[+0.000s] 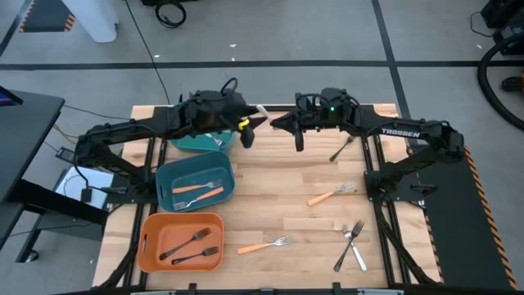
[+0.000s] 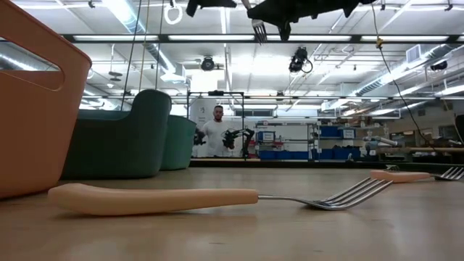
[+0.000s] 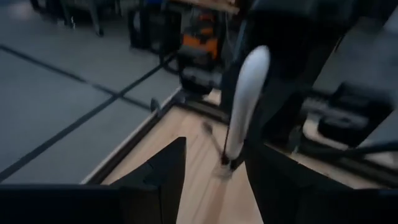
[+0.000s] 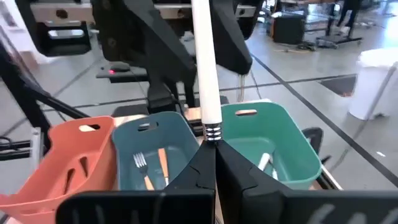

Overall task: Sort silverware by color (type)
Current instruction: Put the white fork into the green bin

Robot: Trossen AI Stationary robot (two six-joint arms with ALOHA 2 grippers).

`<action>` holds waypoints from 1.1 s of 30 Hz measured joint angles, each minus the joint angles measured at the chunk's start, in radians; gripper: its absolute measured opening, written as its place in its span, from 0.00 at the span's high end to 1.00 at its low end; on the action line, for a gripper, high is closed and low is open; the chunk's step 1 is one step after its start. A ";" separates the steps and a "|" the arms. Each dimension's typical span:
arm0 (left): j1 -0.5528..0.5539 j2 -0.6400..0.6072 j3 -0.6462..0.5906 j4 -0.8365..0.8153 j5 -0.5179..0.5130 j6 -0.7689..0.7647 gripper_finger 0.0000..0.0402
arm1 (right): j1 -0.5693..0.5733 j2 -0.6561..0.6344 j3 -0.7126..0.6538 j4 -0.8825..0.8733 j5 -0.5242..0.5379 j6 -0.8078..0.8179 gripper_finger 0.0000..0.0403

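Right gripper (image 4: 208, 163) is clamped on a white fork (image 4: 205, 62), high above the desk's (image 1: 278, 176) far edge. Left gripper (image 1: 248, 129) faces it, fingers spread around the handle, green bin (image 4: 283, 140) below.

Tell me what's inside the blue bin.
The blue bin holds two orange-handled forks, one beside the other, as seen from overhead. In the right wrist view the gripper's fingers cover part of its floor.

Bright overhead ceiling strip lights (image 2: 145, 36) glare in the low view; left wrist view blurred.
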 joint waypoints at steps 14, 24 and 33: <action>0.076 0.001 0.000 0.133 0.015 -0.020 0.67 | -0.049 0.004 0.000 0.013 -0.026 -0.013 0.99; 0.093 0.008 0.001 0.192 0.057 0.044 0.90 | -0.083 0.009 0.000 0.070 -0.040 0.015 0.99; 0.108 0.013 0.001 0.198 0.080 0.046 0.90 | -0.082 0.019 -0.001 0.091 -0.009 0.018 0.96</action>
